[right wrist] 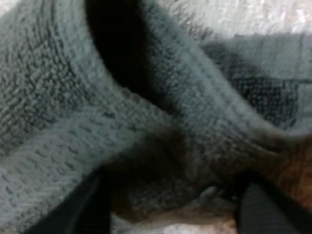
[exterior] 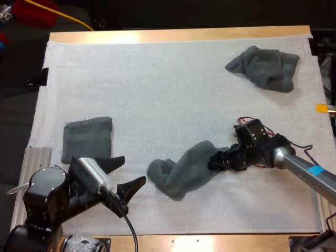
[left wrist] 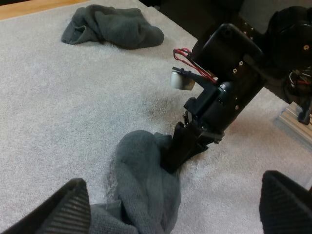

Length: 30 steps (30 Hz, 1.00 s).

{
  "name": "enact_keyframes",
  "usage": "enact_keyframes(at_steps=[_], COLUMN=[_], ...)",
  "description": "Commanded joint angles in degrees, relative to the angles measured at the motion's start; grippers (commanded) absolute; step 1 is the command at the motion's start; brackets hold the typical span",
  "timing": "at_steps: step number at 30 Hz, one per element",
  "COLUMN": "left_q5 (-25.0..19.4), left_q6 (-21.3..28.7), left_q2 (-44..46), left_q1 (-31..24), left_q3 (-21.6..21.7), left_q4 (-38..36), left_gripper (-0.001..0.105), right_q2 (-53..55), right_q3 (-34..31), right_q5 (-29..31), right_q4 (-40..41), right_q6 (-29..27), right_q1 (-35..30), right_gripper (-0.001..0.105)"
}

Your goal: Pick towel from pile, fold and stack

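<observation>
Holding the crumpled towel (exterior: 181, 169) by its right end with the right end effector (exterior: 216, 160), clamped on the cloth from both sides, near the front middle of the white mat (exterior: 157, 84). Waiting with the left end effector (exterior: 127, 177) spread wide and clear of anything, high above the mat and well up from the bunched left end of that towel. Judging the step in hand to be spreading the cloth flat before any fold.

Bring the left end effector to the bunched end, low over the mat, and pinch a single layer at an edge or corner rather than the whole lump. Close fully before pulling. Then draw the two ends apart along one line, slowly, until flat; lift a little to let twisted folds drop out. Hold firm on the right side and watch for slip there; hard to tell how deep into the cloth that clamp bites.

Avoid dragging toward the folded towel (exterior: 87, 137) at the left of the mat, to spare it a knock. Leave the far towel (exterior: 265, 68), crumpled near the mat's far right corner, alone for now
</observation>
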State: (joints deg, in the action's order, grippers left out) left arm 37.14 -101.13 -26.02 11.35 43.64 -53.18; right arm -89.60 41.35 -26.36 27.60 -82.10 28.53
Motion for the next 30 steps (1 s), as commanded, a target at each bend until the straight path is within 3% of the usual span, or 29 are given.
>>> enact_keyframes(at_steps=[1, 5, 9, 20, 26, 30], left_q5=[0.5, 0.5, 0.5, 0.5, 0.5, 0.5], left_q6=[-0.4, -0.4, -0.4, -0.4, -0.4, -0.4], left_q2=[0.1, 0.1, 0.1, 0.1, 0.1, 0.1], left_q1=[0.3, 0.3, 0.3, 0.3, 0.3, 0.3], left_q3=[0.5, 0.5, 0.5, 0.5, 0.5, 0.5], left_q4=[0.3, 0.3, 0.3, 0.3, 0.3, 0.3], left_gripper=[0.069, 0.069, 0.069, 0.069, 0.069, 0.069], right_q2=[-0.2, -0.1, 0.3, 11.4, 16.6, 17.3], right_q3=[0.0, 0.0, 0.0, 1.2, 7.4, 14.8], right_q5=[-0.9, -0.8, -0.8, 0.1, 0.8, 0.8], right_q4=[-0.3, -0.3, -0.3, 1.1, 2.2, 4.9], right_q6=[0.1, 1.0, 1.2, 1.2, 1.4, 1.4], right_q1=[-0.4, -0.4, -0.4, -0.4, -0.4, -0.4], right_gripper=[0.044, 0.028, 0.001, 0.001, 0.001, 0.001])
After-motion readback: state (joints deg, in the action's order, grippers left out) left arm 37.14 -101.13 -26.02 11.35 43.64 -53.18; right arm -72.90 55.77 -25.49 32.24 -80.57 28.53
